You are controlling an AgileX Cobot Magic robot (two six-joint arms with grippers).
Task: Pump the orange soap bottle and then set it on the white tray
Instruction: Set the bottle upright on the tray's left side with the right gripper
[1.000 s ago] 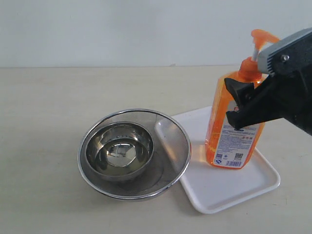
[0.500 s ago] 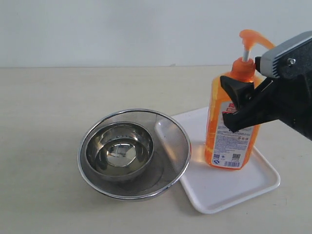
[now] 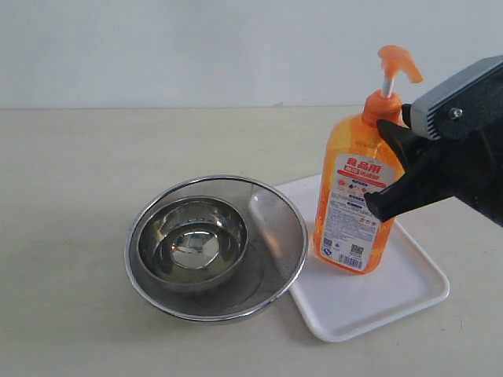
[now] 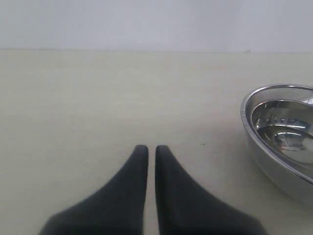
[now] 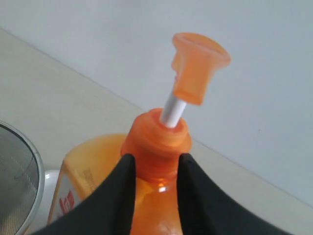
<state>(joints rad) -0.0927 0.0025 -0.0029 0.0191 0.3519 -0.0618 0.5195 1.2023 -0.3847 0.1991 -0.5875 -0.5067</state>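
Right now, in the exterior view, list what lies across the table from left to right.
mesh strainer with a steel bowl nested in it → orange soap bottle → right gripper. The white tray overlaps both strainer and bottle, so it has no clear place in the order.

Orange soap bottle [image 3: 354,208] — tall, translucent, rectangular, white-and-orange label; it is leaning with its base on the tray, top tilting rightward in the exterior view, pump nozzle sitting raised on its white stem. White tray [image 3: 397,292] — flat, rectangular, round-cornered, low-rimmed, lying level under the bottle.
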